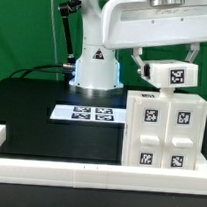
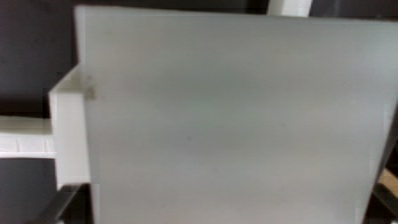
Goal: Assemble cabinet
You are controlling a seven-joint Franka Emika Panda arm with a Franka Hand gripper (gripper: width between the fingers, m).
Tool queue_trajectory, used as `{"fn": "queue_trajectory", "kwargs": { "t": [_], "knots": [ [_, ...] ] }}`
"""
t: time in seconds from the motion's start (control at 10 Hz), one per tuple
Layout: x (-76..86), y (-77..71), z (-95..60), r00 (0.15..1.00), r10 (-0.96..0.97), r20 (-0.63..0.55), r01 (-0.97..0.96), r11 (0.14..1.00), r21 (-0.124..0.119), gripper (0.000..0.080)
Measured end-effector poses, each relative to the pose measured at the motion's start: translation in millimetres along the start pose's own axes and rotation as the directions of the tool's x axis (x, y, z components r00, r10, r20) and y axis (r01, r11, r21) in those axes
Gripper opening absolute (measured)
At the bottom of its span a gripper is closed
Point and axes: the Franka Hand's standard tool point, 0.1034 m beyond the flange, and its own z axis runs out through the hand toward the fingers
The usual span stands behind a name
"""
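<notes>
Wrist view is giving almost nothing: a pale, blurred white surface (image 2: 231, 120) is filling nearly the whole frame, too close and soft to say which part it is. A dark sliver is showing along one edge, but I cannot name it. In the exterior view the arm (image 1: 147, 19) is running out of frame at the top. Below its bulk the fingers of the end effector (image 1: 167, 60) are showing, apart and clamping something. A small tagged block (image 1: 176, 74) is held between the fingers of the end effector, slightly tilted, its tag facing the camera. It is touching the end effector's fingers at its sides. The cabinet shell (image 1: 165, 131) is standing on the black worktop (image 1: 35, 117) just to the exterior view's right of the marker board (image 1: 88, 113), four tags showing on its front; its far side is just inside the frame edge. The small tagged block is sitting over the shell's top, so up and to the exterior view's right of the marker board. The robot base (image 1: 94, 69) is standing behind the marker board, and the white rail (image 1: 77, 172) is running in front of it.
</notes>
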Motion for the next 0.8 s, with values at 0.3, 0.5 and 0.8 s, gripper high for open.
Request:
{"fn": "queue_trajectory", "kwargs": {
  "t": [0.3,0.5,0.8],
  "knots": [
    [4.9,1.1,5.8,0.999,-0.036,0.003,0.036,0.999,0.002,0.0561],
    [5.0,5.0,6.8,0.998,-0.055,-0.002,0.055,0.999,0.001,0.0561],
    [8.5,14.2,6.2,0.994,-0.086,-0.067,0.085,0.996,-0.013,0.0561]
  ]
}}
